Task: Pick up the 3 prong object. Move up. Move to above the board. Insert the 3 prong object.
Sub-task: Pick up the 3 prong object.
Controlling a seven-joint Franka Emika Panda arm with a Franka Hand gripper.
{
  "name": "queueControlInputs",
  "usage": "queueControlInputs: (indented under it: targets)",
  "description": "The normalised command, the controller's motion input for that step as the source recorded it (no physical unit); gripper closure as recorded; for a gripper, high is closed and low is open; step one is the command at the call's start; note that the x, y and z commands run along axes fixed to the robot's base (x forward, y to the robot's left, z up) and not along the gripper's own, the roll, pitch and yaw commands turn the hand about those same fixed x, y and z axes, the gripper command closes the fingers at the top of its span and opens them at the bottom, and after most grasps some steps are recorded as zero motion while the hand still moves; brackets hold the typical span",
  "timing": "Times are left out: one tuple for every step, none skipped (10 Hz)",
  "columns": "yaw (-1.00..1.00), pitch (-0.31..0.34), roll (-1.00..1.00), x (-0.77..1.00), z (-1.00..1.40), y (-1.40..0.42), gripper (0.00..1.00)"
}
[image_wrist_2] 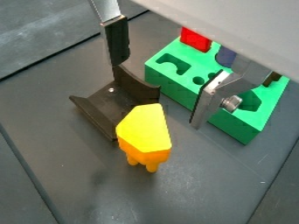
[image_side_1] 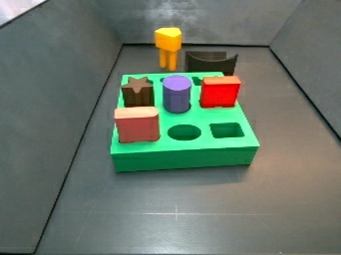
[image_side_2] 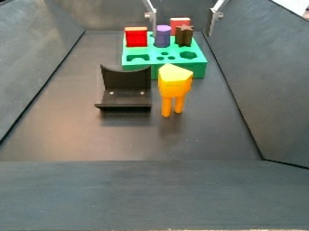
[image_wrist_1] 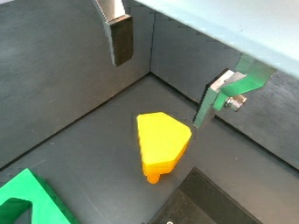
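Directly below the open, empty gripper (image_wrist_2: 163, 74), the 3 prong object (image_wrist_2: 143, 133) stands upright on the bench floor, prongs down, near the wall edge beside the fixture (image_side_2: 121, 88). The board (image_side_1: 182, 139) sits apart, toward the middle.

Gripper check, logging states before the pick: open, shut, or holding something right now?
Gripper: open, holding nothing; fingers spread above the 3 prong object, not touching it.

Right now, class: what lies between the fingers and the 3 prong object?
Nothing: both wrist views show the open gripper above the 3 prong object, with only bare air between the fingers and it.
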Motion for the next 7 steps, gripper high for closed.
queueControlInputs:
  targets:
    - [0.0,0.001,-0.03,0.05,-0.08,0.0,0.0]
    - [0.0,-0.021,0.0,-0.08,0.0,0.0,0.0]
    - [-0.11,-0.034,0.01,0.0,-0.19,0.05,0.0]
    - [-0.27,0.06,0.05,0.61,-0.5,0.07,0.0]
    - [-0.24,0.05,0.0,0.74,-0.5,0.06,0.0]
    - [-0.23,0.02,0.0,0.56,-0.42,0.04,0.0]
    - [-0.2,0.0,-0.01,0.21,-0.29,0.04,0.0]
